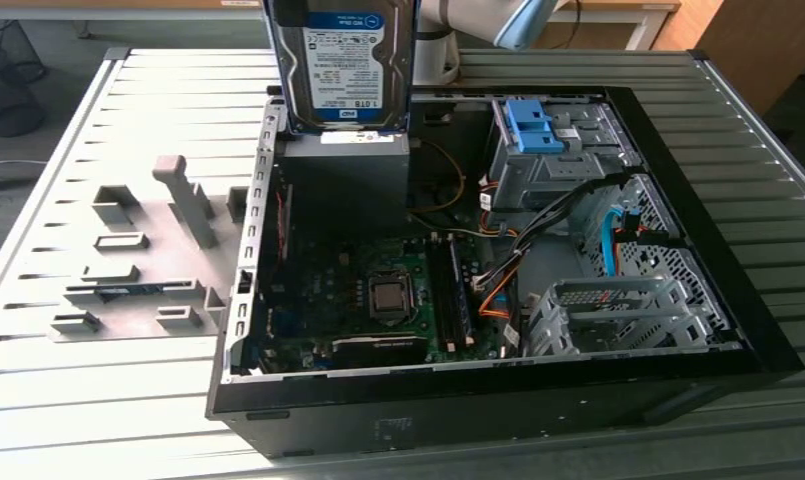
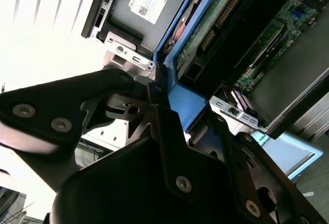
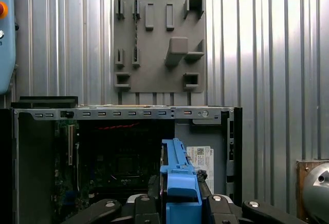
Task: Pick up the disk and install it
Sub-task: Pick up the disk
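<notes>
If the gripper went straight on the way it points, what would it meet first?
Likely the grey power supply box in the computer case: the disk held in the gripper hangs right over it, though depth is unclear.

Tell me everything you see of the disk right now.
The disk is a silver-metal hard drive with a white-and-blue label, framed by a blue plastic carrier. It hangs upright, label toward the exterior view's camera, above the open computer case. The gripper clamps the carrier's edge.
</notes>
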Controlling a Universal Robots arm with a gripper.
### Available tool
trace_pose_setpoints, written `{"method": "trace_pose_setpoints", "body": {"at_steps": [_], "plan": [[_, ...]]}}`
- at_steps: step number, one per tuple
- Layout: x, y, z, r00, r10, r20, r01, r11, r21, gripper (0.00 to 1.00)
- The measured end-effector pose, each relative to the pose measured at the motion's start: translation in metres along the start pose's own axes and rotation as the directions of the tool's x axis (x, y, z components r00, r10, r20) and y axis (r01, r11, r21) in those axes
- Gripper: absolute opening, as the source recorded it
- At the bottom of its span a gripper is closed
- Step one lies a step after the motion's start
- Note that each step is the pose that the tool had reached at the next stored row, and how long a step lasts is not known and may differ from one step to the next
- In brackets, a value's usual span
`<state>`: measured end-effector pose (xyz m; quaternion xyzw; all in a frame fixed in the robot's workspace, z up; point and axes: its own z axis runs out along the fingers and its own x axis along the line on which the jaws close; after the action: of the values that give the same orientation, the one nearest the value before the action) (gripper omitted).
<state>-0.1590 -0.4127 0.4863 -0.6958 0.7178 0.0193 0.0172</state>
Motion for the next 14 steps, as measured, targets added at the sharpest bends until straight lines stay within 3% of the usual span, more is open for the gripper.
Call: {"method": "trace_pose_setpoints", "body": {"at_steps": [10,14], "plan": [[0.0000,-0.0113,0.0001,1.0000,0.000,-0.0001,0.000,1.0000,0.0001,0.36],[0.0063,-0.0121,-0.0001,1.0000,0.000,-0.0029,0.000,1.0000,0.0002,0.36]]}}
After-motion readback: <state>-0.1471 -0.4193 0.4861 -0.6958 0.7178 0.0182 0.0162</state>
